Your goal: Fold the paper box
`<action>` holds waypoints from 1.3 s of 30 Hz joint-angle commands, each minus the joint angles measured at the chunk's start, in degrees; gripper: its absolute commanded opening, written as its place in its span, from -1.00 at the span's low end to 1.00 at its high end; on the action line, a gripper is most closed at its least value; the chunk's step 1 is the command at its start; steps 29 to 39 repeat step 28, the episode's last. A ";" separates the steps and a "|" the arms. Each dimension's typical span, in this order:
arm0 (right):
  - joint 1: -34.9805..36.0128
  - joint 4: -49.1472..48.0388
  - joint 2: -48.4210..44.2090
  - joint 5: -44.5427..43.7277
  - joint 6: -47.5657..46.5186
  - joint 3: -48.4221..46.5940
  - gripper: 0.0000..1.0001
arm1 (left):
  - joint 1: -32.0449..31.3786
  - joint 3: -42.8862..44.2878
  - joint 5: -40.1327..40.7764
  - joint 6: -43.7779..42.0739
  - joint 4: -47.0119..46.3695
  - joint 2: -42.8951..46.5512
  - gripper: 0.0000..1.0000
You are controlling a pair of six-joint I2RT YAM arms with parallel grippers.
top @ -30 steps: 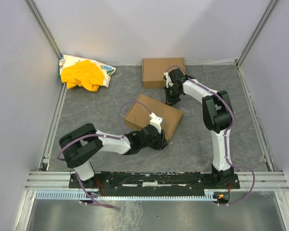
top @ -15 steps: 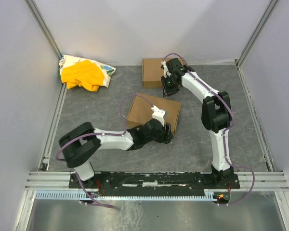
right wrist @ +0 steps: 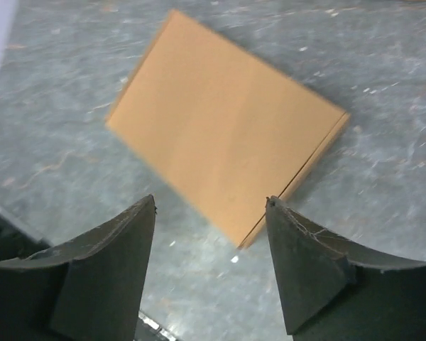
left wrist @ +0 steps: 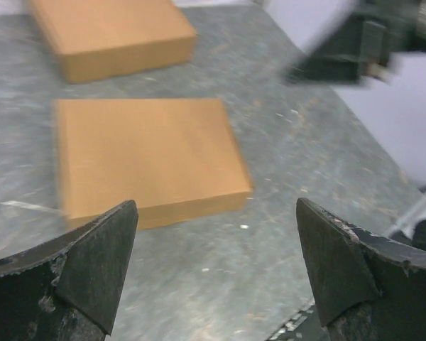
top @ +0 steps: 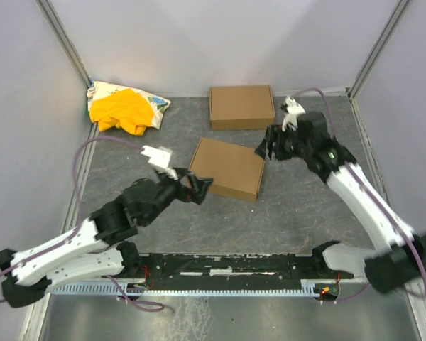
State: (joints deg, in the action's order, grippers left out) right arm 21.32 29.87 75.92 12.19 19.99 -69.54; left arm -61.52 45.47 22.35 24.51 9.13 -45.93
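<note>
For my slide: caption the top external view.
Folded paper box lies flat between the open left gripper and open right gripper.

Worktop [top: 284,206]: grey, scuffed mat (walled on three sides)
Centre: paper box [top: 227,168], closed flat
Far middle: second carton [top: 242,106]
Far left: yellow cloth bundle [top: 124,109]

Paper box [top: 227,168] plain brown; second carton [top: 242,106] brown; cloth bundle [top: 124,108] yellow; table [top: 291,206] mottled grey.

Second brown carton [top: 241,106] lies beyond the right gripper [top: 268,148], slightly leftward; yellow cloth bundle [top: 124,108] lies well beyond the left gripper [top: 199,187].
</note>
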 commanded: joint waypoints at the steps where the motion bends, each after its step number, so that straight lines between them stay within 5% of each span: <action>1: 1.33 0.92 -17.01 1.65 6.70 12.86 0.46 | -0.05 -0.67 18.09 -8.59 16.04 8.42 0.98; 2: 1.64 2.33 -21.26 -1.34 7.90 14.88 0.47 | -0.07 -1.63 19.63 -8.79 17.09 10.35 0.98; 4: 1.85 5.14 -30.23 -5.68 9.59 18.31 0.98 | -0.04 -3.99 21.15 -8.62 18.38 14.12 0.98; 10: 1.88 14.72 -45.18 -16.20 9.37 20.06 0.98 | -0.02 -7.96 21.84 -5.91 17.04 22.48 0.98; 39: 1.81 19.80 -46.84 -19.38 8.83 20.75 0.98 | -0.05 -9.26 22.76 -2.20 20.00 27.58 0.98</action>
